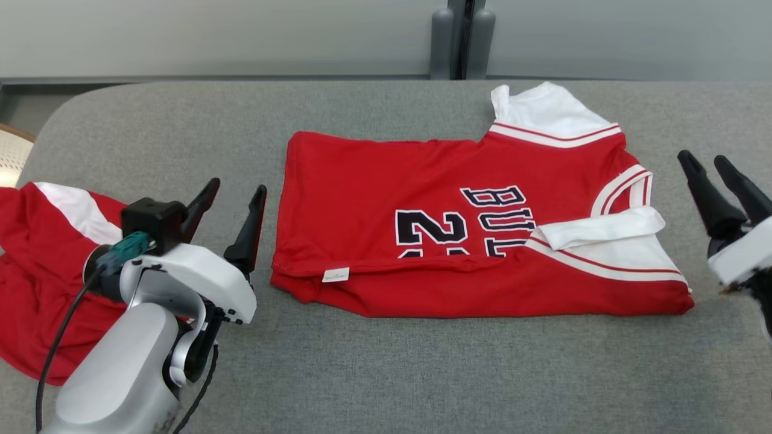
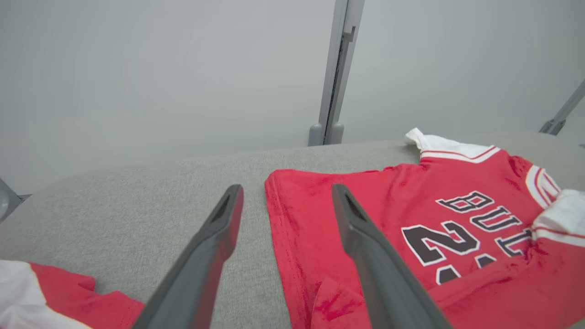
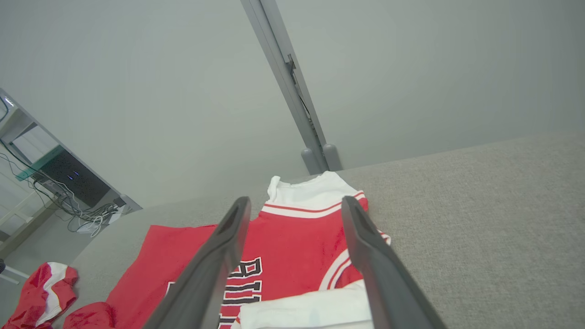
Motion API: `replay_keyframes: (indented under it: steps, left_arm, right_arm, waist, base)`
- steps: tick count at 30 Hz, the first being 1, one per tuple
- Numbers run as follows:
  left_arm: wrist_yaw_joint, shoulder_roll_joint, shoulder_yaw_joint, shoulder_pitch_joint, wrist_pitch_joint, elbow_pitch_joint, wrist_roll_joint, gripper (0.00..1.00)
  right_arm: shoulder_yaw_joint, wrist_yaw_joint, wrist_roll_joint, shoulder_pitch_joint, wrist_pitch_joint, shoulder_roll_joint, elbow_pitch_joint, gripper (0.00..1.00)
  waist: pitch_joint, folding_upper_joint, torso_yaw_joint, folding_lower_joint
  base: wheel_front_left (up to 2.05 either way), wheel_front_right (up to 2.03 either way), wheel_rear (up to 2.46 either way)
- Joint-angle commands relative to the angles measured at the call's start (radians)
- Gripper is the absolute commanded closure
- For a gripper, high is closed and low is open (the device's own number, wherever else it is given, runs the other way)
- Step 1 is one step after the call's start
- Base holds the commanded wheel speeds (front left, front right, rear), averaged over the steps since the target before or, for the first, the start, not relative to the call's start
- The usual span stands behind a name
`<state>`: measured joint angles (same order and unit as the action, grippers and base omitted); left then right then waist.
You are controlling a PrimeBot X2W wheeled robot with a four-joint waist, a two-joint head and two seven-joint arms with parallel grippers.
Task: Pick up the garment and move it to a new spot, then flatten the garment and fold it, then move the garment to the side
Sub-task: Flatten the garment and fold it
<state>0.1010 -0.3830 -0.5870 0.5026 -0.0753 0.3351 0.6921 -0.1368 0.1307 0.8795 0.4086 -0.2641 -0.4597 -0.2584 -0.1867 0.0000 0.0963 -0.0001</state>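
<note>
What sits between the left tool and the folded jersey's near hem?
Only bare grey padded surface separates the left tool from the jersey, per the head view.

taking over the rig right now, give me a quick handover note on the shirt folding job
The left gripper is open and holds nothing, beside the hem end of the jersey.
The right gripper is open and holds nothing, off the shoulder end.
The jersey lies flat on the grey table, near long edge folded over, a white sleeve lying on top.
A second red garment is bunched at the table's left edge.
Done: laid flat, one lengthwise fold in.
Left: probably another fold, then move it to the side.
</note>
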Motion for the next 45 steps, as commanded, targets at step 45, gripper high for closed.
replay_keyframes:
  steps: [45]
  left_arm:
    - [-0.01,0.312,0.217,-0.177,-0.188,0.427,-0.264,0.0]
  right_arm:
    - [-0.07,0.0,-0.357,-0.267,0.531,0.136,0.052,0.0]
  waist:
    - [0.037,0.0,-0.12,0.0001]
  base:
    - [0.0,0.0,0.0]
